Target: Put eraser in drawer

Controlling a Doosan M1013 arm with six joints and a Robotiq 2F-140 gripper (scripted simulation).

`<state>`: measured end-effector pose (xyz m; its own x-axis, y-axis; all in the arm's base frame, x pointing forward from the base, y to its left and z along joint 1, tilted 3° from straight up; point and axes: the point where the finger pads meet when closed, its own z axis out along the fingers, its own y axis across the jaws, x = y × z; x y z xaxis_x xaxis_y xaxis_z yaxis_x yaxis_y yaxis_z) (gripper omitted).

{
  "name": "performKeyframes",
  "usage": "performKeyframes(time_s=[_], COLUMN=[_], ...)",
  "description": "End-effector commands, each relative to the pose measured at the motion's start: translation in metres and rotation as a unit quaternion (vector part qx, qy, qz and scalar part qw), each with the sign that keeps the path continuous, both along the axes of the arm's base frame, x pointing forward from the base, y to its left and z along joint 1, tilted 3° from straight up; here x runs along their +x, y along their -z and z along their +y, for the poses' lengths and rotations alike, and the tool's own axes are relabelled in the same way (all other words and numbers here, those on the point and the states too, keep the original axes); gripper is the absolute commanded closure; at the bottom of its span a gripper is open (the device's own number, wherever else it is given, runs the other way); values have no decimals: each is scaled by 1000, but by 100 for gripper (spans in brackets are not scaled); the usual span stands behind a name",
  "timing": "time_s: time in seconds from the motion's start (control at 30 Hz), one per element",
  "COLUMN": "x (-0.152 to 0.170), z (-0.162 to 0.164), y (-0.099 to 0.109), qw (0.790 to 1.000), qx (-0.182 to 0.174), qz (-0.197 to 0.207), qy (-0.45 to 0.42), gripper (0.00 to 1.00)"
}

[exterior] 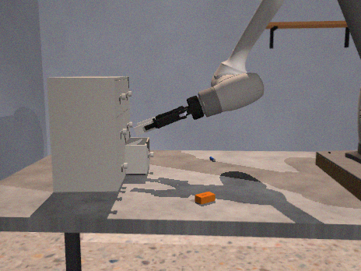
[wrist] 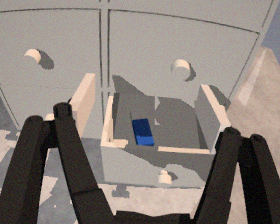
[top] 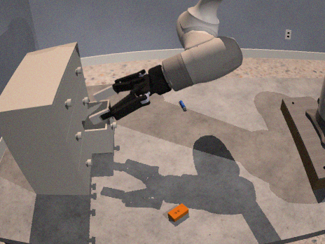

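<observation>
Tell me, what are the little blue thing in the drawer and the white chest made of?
The blue eraser looks like matte rubber: a plain flat block with no shine, though that is only a guess. The chest looks like painted wood or board: flat cream panels, sharp edges, small round knobs. The hand above is open, holding nothing.
</observation>
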<state>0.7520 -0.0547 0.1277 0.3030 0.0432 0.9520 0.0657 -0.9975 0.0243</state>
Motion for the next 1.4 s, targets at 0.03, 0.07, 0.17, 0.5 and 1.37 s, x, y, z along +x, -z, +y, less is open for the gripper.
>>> performKeyframes(time_s=[0.03, 0.07, 0.17, 0.5, 1.37], x=[0, 0, 0, -12, -134], z=[0, 0, 0, -1, -9], y=[0, 0, 0, 0, -3], qw=[1000, 1000, 1000, 1000, 1000], qx=[0, 0, 0, 0, 0], qz=[0, 0, 0, 0, 0], qy=[0, 0, 0, 0, 0], gripper=[0, 0, 0, 0, 0])
